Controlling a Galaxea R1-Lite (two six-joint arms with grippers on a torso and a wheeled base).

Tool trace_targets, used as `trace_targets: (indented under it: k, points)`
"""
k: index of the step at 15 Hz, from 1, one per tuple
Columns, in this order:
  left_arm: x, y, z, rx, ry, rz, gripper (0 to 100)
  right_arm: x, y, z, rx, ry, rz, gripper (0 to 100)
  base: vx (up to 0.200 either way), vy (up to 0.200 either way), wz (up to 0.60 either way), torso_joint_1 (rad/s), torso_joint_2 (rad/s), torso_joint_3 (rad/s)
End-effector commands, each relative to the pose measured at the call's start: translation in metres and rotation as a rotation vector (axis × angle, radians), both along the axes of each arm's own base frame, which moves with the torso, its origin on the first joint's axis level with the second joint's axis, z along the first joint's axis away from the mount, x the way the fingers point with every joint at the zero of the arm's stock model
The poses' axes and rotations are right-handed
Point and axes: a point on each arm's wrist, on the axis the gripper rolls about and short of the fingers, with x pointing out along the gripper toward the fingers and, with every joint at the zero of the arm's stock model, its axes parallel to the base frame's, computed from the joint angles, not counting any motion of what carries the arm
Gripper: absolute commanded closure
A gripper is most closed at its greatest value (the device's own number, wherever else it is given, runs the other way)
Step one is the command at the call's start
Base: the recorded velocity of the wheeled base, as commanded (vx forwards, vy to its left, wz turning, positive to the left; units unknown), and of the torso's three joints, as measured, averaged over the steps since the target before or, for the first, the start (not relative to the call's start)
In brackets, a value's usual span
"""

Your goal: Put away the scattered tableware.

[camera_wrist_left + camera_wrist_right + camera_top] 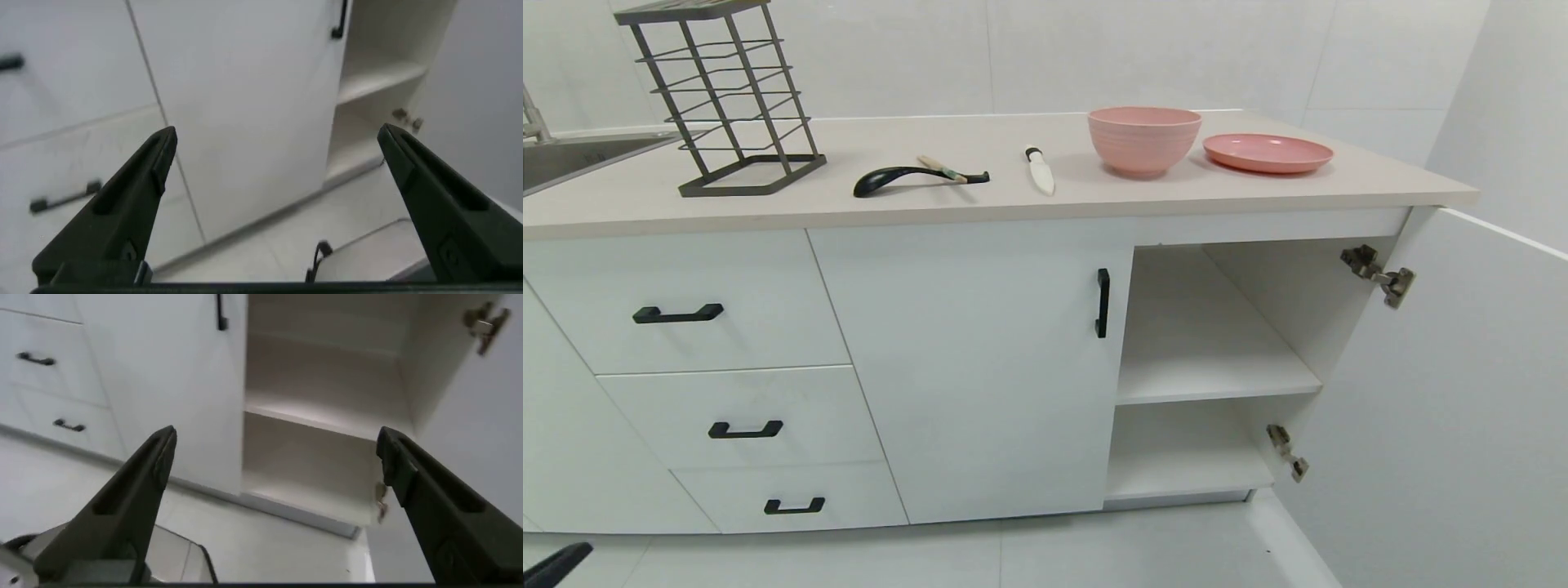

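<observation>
Sitting near counter edge (1258,204), pink plate (1267,153), cupboard door (1462,408) wide open

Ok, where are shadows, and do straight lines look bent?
Head view: soft shadows under the pink bowl and plate; drawer fronts bow toward the left edge. Left wrist view: the left gripper is a dark silhouette against the pale cabinet door.

The bowl (1143,139) and plate (1267,152) look matt plastic, the rack (690,11) dark metal wire, the countertop (1258,192) smooth.
</observation>
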Motion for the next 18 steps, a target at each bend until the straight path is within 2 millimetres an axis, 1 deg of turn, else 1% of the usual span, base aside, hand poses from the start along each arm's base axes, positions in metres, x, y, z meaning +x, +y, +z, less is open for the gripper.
trace_targets:
  k: [1,2,4,5,7,9,11,14,18]
  points:
    - [-0.019,0.001,-0.025,0.025,0.008,0.097,0,0.001,-0.001,0.0,0.002,0.006,-0.057,0,0.0,0.0,0.0,0.0,0.0,0.0]
    - [-0.019,0.004,-0.024,0.035,-0.032,0.199,0,0.001,-0.002,0.0,0.0,0.006,-0.093,0,0.0,0.0,0.0,0.0,0.0,0.0]
    - [-0.018,0.007,-0.029,0.041,0.005,0.346,0,0.001,-0.003,0.0,-0.005,0.003,-0.155,0,0.0,0.0,0.0,0.0,0.0,0.0]
    - [-0.018,0.008,-0.03,-0.006,0.028,0.389,0,0.002,-0.005,0.0,-0.012,0.002,-0.247,0,0.0,0.0,0.0,0.0,0.0,0.0]
    - [-0.018,0.008,-0.03,-0.014,0.03,0.375,0,0.002,-0.008,-0.003,-0.009,0.031,-0.359,0,0.0,0.0,0.0,0.0,0.0,0.0]
    - [-0.018,0.007,-0.03,0.03,0.012,0.335,0,0.002,-0.009,-0.006,0.021,0.067,-0.396,0,0.0,0.0,0.0,0.0,0.0,0.0]
    - [-0.018,0.008,-0.03,0.03,0.013,0.37,0,0.002,-0.009,-0.006,0.028,0.07,-0.409,0,0.0,0.0,0.0,0.0,0.0,0.0]
    - [-0.018,0.008,-0.029,0.023,0.012,0.387,0,0.001,-0.012,-0.006,0.069,0.078,-0.532,0,0.0,0.0,0.0,0.0,0.0,0.0]
    - [-0.018,0.008,-0.03,-0.006,0.025,0.385,0,0.002,-0.011,-0.006,0.07,0.08,-0.489,0,0.0,0.0,0.0,0.0,0.0,0.0]
